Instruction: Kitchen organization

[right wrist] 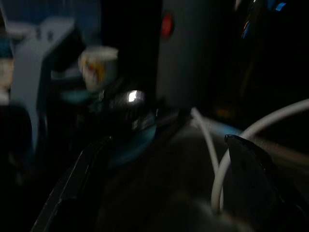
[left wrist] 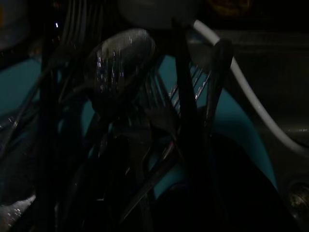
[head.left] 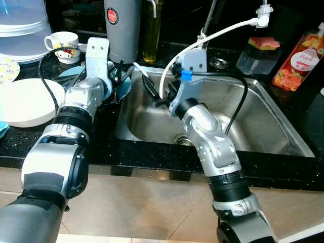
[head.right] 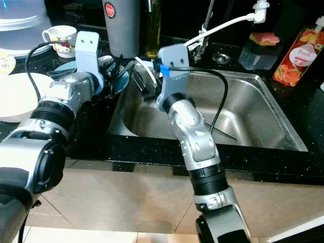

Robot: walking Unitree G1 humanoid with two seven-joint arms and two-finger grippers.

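The left tool [head.left: 117, 80] sits over the teal plate [head.left: 123, 87] at the sink's [head.left: 263, 126] left rim, its fingers among a pile of forks and a spoon [left wrist: 120, 58]; whether it grips any I cannot tell, the wrist view being dark. The right tool [head.left: 152, 88] hangs released, fingers apart, above the sink's back-left corner near a white cable [head.left: 228, 30]. A white plate [head.left: 25, 104] lies at the table's left edge

Bright, sharp head views with steel glare; dark, blurry wrist views.
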